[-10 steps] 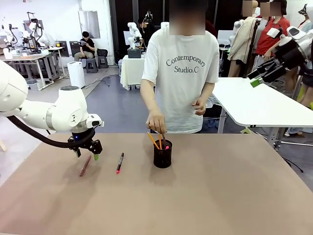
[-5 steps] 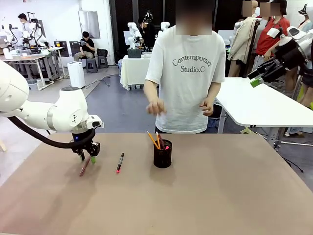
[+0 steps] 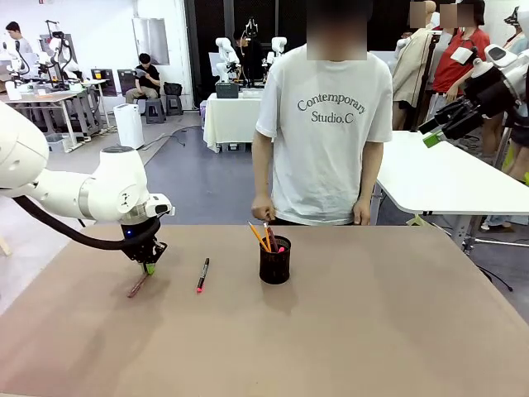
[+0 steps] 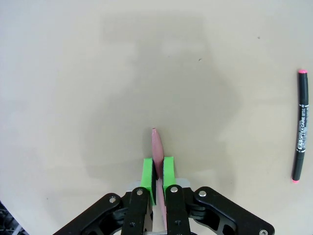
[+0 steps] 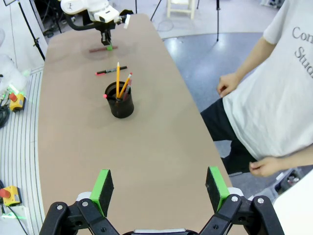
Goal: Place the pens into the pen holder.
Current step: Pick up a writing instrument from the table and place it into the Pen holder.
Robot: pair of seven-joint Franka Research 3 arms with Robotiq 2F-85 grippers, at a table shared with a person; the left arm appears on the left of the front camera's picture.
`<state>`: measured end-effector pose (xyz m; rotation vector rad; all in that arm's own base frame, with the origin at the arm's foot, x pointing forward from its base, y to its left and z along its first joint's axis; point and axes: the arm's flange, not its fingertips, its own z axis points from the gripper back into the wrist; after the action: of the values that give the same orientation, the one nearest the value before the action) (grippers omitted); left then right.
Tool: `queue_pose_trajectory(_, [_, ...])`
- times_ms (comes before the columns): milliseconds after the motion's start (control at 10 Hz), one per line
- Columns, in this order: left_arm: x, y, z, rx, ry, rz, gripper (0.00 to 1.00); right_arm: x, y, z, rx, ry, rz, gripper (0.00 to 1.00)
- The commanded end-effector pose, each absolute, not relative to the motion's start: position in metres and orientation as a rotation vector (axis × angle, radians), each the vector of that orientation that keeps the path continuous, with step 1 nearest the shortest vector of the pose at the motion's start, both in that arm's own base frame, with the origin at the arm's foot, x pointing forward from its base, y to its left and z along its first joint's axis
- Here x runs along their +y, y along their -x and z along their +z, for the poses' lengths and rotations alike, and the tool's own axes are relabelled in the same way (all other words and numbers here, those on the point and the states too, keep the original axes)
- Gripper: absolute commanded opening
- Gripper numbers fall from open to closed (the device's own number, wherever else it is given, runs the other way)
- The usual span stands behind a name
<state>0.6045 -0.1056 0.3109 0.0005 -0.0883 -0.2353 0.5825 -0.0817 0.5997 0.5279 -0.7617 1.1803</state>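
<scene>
In the front view the left pincer (image 3: 149, 266) sits low over the brown surface (image 3: 372, 331) at the left of the frame, pointing down. Its 2 green pads (image 4: 148, 172) are squeezed together on the reddish-brown pen (image 3: 137, 284). From the grip the pen slants toward the lower left, with its far end at or just above the surface; which of the 2 is hard to tell. In the left wrist view the pen (image 4: 156, 144) stands between the pads at lower centre, its rounded tip poking a little past them toward the middle of the frame.

The black pen (image 3: 202, 275) with pink ends lies flat on the surface just right of that pincer, apart from it. In the left wrist view it lies along the right edge (image 4: 301, 126).

The pen holder (image 3: 275, 260) stands upright near the middle of the front view, well right of the left pincer. 2 yellow pencils (image 3: 259, 236) and a pink-tipped pen lean inside it. The right wrist view shows it in the upper left part of the frame (image 5: 121, 100).

The right pincer (image 3: 430, 132) hangs high at the upper right of the front view, far from the pens. Its pads (image 5: 102, 185) are spread wide with nothing between them.

A person (image 3: 326, 124) in a white T-shirt stands at the far edge of the surface, both hands low at the sides.
</scene>
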Motion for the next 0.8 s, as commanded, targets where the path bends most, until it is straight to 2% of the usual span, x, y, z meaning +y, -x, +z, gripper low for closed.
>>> queue_pose_trajectory(0, [-0.104,-0.605,0.313,-0.056,-0.001,-0.218,0.0,-0.082,-0.581,0.601,-0.765,-0.526,1.188,1.0])
queue_pose_trajectory(200, [-0.098,-0.604,0.324,-0.051,0.04,-0.194,0.0,-0.082,-0.581,0.601,-0.765,-0.526,1.188,1.0])
queue_pose_trajectory(400, [-0.089,-0.599,0.364,-0.093,0.125,-0.166,0.0,-0.082,-0.581,0.601,-0.765,-0.526,1.188,1.0])
queue_pose_trajectory(700, [-0.086,-0.59,0.423,-0.096,0.326,-0.311,0.0,-0.082,-0.581,0.601,-0.765,-0.526,1.188,1.0])
